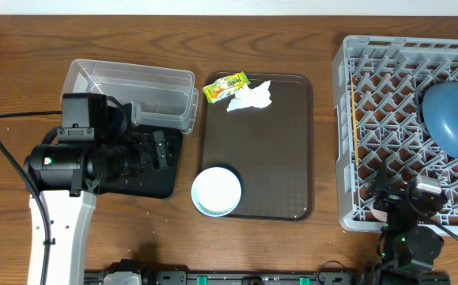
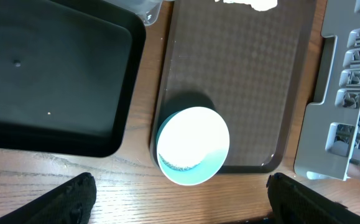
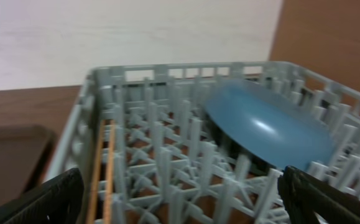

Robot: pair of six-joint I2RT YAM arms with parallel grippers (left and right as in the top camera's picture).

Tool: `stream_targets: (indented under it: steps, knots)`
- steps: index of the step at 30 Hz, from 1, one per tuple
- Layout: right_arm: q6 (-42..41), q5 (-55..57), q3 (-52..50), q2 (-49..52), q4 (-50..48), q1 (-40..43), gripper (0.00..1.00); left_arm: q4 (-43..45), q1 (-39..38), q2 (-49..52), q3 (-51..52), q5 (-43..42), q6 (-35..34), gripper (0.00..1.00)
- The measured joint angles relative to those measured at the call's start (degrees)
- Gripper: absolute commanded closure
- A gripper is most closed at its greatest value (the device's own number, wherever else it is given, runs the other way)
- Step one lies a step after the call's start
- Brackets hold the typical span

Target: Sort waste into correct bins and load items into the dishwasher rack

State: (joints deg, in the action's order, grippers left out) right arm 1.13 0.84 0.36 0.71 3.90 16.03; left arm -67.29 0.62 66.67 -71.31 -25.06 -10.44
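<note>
My left gripper (image 2: 180, 190) is spread wide and holds nothing. Its fingers sit at the bottom corners of the wrist view, lined up so the small green bowl (image 2: 193, 146) falls between them. That bowl rests on the lower-left corner of the brown tray (image 1: 280, 158), the corner nearest my arm, so I judge it the next pick. A dark speckled smear shows inside its near edge. It may be leftover grains, but the glare is too strong for me to say. The wrapper (image 1: 225, 85) and the tissue (image 1: 250, 96) lie touching at the top of the brown tray, just right of the clear tub (image 1: 130, 87). The black tray (image 2: 49, 74) sits under my left arm. My right gripper (image 3: 183, 196) is likewise parted and empty, low at the near edge of the rack (image 1: 346, 119). Inside, the blue bowl (image 3: 267, 127) leans face down on the pegs, which should let it drain, and the chopsticks (image 3: 102, 168) lie along the left wall, penned in by the pegs.
</note>
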Motion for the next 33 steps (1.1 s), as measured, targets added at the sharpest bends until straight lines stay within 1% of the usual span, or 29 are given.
stream_targets:
  steps: [5,10,12,22,27,33]
  knots:
    - [0.0,0.0,0.0,0.0,0.0,3.2,0.01,0.0,0.0,0.0,0.0,0.0,0.0,0.10]
    - [0.0,0.1,0.0,0.0,0.0,2.2,0.01,0.0,0.0,0.0,0.0,0.0,0.0,0.10]
    - [0.0,0.1,0.0,0.0,0.0,-0.4,0.01,0.0,0.0,0.0,0.0,0.0,0.0,0.10]
    - [0.0,-0.1,0.0,0.0,0.0,-22.0,0.01,0.0,0.0,0.0,0.0,0.0,0.0,0.10]
    - [0.0,-0.2,0.0,0.0,0.0,-26.7,0.01,0.0,0.0,0.0,0.0,0.0,0.0,0.10]
    - [0.0,-0.2,0.0,0.0,0.0,-27.7,0.01,0.0,0.0,0.0,0.0,0.0,0.0,0.10]
